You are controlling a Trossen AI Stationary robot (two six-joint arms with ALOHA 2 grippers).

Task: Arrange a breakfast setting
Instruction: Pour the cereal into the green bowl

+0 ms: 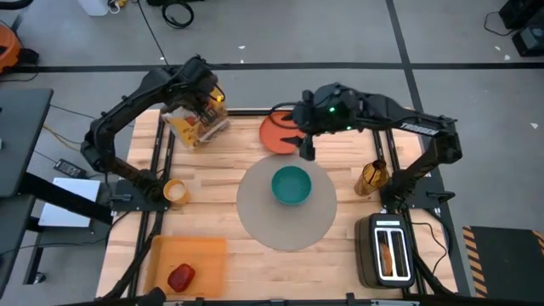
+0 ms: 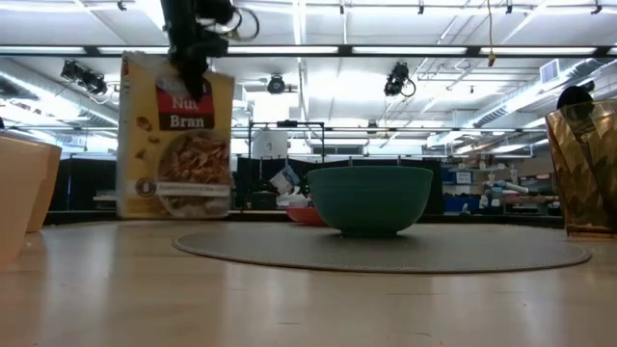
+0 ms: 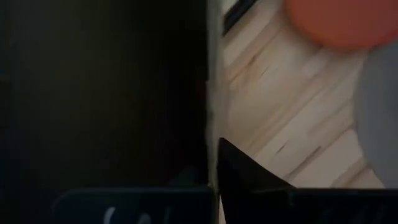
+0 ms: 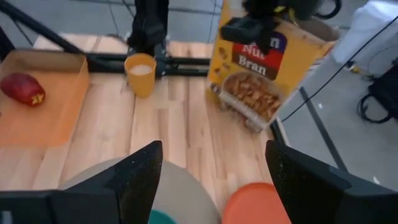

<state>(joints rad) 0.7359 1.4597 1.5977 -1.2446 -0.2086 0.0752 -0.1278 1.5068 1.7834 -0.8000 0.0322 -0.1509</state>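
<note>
While my left gripper (image 1: 206,95) pinches the top edge of the yellow cereal box (image 1: 197,126), a printed cardboard carton, the box hangs tilted above the table's far left, its base off the pale planked wood table (image 1: 212,204). My right gripper (image 1: 306,150) hangs with fingers spread (holding nothing) over the orange plate.

Items: large round grey mat (image 1: 259,217), flat and finely woven, mid-table; teal bowl (image 1: 291,185), smooth, deep and rounded, resting on the mat; orange plate (image 1: 276,134), a glossy disc just beyond the mat's far edge; small yellow cup (image 1: 174,192), a plain cylinder near the left arm's base; red apple (image 1: 181,276), shiny, lying in an orange rectangular tray (image 1: 204,251) at the near left; black-and-silver toaster (image 1: 387,248), boxy, near right, with toast slice (image 1: 387,252) in a slot.
</note>
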